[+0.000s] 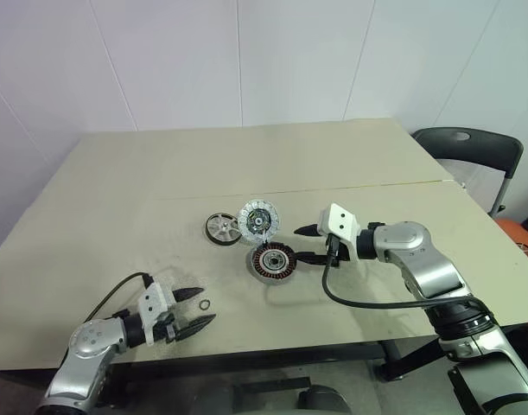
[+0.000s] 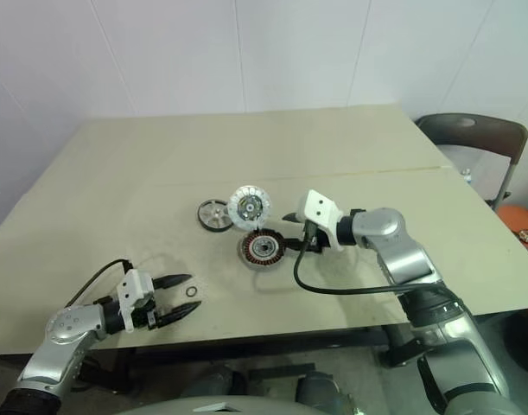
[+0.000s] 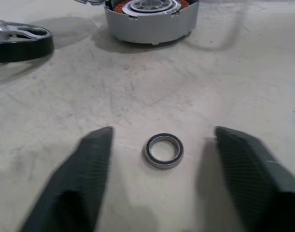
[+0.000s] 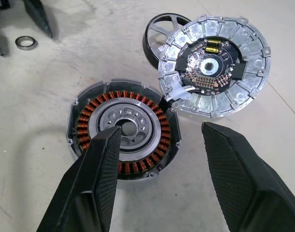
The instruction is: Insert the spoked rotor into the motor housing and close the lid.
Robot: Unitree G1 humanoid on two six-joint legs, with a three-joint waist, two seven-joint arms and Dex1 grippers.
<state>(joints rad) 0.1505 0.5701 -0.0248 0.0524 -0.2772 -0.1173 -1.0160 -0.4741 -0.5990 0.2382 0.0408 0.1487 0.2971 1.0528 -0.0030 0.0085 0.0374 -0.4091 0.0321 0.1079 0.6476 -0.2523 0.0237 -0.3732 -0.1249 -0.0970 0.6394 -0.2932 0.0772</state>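
The motor housing (image 4: 123, 130), a grey puck with copper windings, lies at mid-table. The lid (image 4: 215, 65) stands tilted beside it with its white-segmented face showing, and a short white lead joins it to the housing. Just left of the lid lies the spoked rotor (image 1: 220, 227), flat on the table. My right gripper (image 4: 161, 130) is open just right of the housing. One fingertip hangs at the housing's right edge and the other stands off its side, gripping nothing. My left gripper (image 3: 164, 135) is open low at the table's front left, with a tiny black ring (image 3: 163, 150) lying between its fingers.
The beige table (image 1: 160, 173) has a seam across its middle. The front edge runs close under my left gripper. A dark chair (image 1: 471, 151) stands past the table's right side. A black cable (image 1: 367, 303) loops from my right wrist over the tabletop.
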